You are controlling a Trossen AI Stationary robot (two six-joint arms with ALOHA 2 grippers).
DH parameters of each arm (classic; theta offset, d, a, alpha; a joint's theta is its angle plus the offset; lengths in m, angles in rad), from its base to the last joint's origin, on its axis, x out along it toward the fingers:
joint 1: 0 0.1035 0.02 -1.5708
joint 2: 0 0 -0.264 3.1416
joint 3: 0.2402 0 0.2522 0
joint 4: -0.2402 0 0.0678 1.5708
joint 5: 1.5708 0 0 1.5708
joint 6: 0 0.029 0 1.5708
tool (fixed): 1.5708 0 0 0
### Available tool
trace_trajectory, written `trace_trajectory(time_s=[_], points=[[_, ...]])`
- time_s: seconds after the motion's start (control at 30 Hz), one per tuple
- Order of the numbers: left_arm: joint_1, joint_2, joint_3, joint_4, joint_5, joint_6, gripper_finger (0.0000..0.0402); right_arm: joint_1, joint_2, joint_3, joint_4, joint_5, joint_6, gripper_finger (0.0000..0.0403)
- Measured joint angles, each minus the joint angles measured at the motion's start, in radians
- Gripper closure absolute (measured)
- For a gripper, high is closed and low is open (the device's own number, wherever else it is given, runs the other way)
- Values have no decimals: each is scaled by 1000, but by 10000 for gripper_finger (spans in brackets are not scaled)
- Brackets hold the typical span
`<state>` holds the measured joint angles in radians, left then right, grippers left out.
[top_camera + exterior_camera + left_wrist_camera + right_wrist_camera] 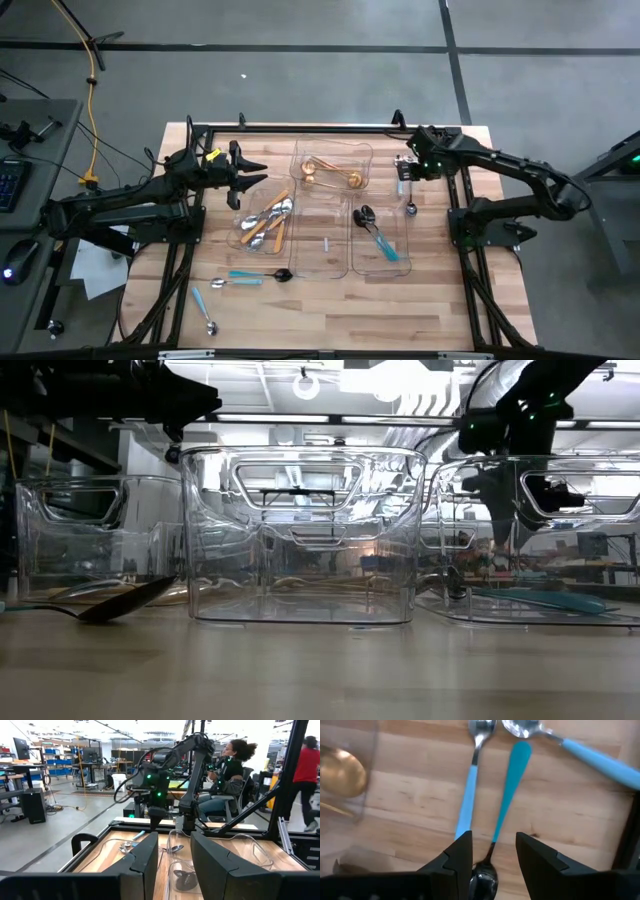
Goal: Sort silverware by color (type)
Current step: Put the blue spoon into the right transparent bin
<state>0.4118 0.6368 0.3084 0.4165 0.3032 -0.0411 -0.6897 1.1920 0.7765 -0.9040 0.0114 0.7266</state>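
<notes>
**Silverware sort: table inventory**

Right gripper [492,852]: above bare wood by the table's right edge, fingers spread, empty, over a teal spoon [507,790] lying between them; a blue-handled spoon [470,795] and a blue spoon [590,750] lie beside it.
Left gripper [262,172]: over the left tray [250,195], fingers apart, nothing held.
Left tray: orange-handled pieces [265,222].
Far tray [340,150]: gold pieces [330,176].
Right tray [392,265]: teal cutlery [375,235].
Loose at front left: teal spoon [258,274], blue-handled pieces [205,308].
</notes>
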Motion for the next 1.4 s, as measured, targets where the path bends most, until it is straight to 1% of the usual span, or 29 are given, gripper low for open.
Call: trace_trajectory(time_s=[0.1,0.2,0.43,0.77,0.97,1.03,1.1,1.27,1.3,1.4], points=[[0,0,0,1,0,0,298,-23,63,0,11,-65,-27,268],[0,0,0,1,0,0,298,-30,133,0,47,-91,-52,268],[0,0,0,1,0,0,298,-31,267,0,56,-94,-80,268],[0,0,0,0,0,0,298,-31,372,0,78,-73,-81,268],[0,0,0,0,0,0,298,-30,421,4,87,-73,-107,270],[0,0,0,0,0,0,298,-30,425,4,88,-66,-108,280],[0,0,0,0,0,0,298,-30,426,4,91,-63,-118,301],[0,0,0,0,0,0,298,-28,411,2,107,-65,-135,386],[0,0,0,0,0,0,298,-28,408,2,109,-64,-147,393],[0,0,0,0,0,0,298,-28,401,1,109,-61,-150,387]])
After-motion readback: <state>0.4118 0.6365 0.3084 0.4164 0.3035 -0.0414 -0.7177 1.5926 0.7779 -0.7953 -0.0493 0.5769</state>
